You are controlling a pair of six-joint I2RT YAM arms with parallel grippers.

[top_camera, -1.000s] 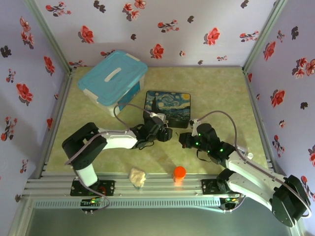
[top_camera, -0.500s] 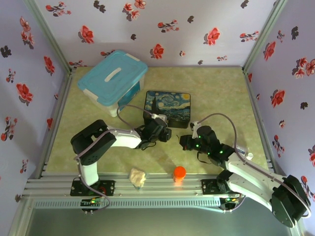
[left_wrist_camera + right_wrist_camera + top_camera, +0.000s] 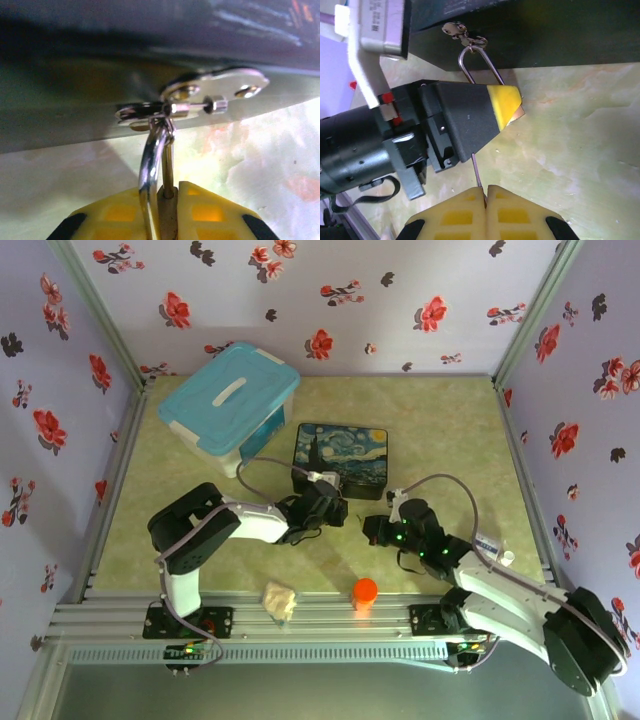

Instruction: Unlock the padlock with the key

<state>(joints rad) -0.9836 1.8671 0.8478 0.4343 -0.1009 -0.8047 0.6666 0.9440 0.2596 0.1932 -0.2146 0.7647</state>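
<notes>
While the painted box (image 3: 342,455) stands closed, contents hidden, you see the left end effector (image 3: 167,192) low over the bench (image 3: 450,430), clamped on the brass padlock (image 3: 149,165); its silver shackle (image 3: 480,65) hooks the box's metal hasp (image 3: 215,87) just ahead. Right end effector (image 3: 485,192), yellow pads (image 3: 455,217) together, pinches the slim grey key (image 3: 476,172), pointing toward the left finger (image 3: 502,102).

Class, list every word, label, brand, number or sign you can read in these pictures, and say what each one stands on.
No text can be read in any view.
On the grey housing of the left arm, any marking is too blurred to read.
The painted box has a swirling night-sky picture and no legible words.
</notes>
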